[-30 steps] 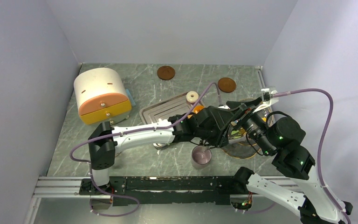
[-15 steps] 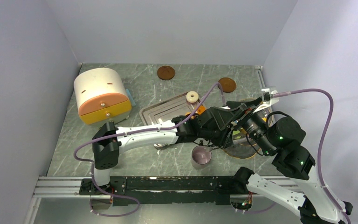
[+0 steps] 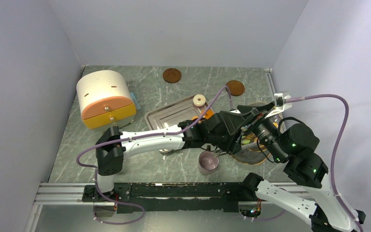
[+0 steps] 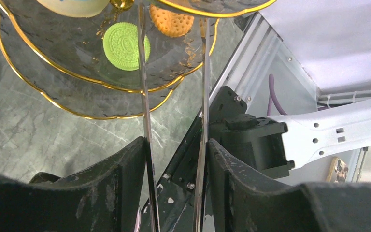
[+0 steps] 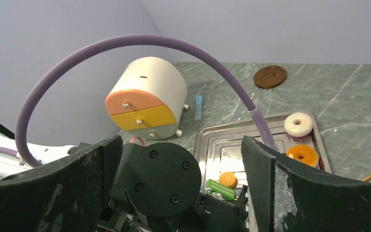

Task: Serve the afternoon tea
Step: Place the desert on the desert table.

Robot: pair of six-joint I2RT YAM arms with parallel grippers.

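Left gripper (image 4: 173, 63) jaws apart over tiered glass stand (image 4: 53, 87) with green cookie (image 4: 126, 46); right gripper (image 5: 181, 145) fingers spread wide.

White arms (image 3: 147, 137), purple cables (image 3: 319, 99).

A grey-green marble-patterned tabletop (image 3: 140, 92) with a smooth, faintly glossy finish is seen. On it a rectangular brushed-steel tray (image 5: 232, 145) is shown with a dull metallic sheen. Right of the tray, a smoked-glass tiered stand with gilt rims (image 4: 53, 72) is seen, glossy and translucent, and an embossed matt lime-green round biscuit (image 4: 126, 46) is carried on it. Near the tray, a small pinkish-grey metal mug (image 3: 208, 162) is given a satin shine. Left of the tray, a cream plastic drawer box (image 5: 147, 99) is seen as smooth and matt.
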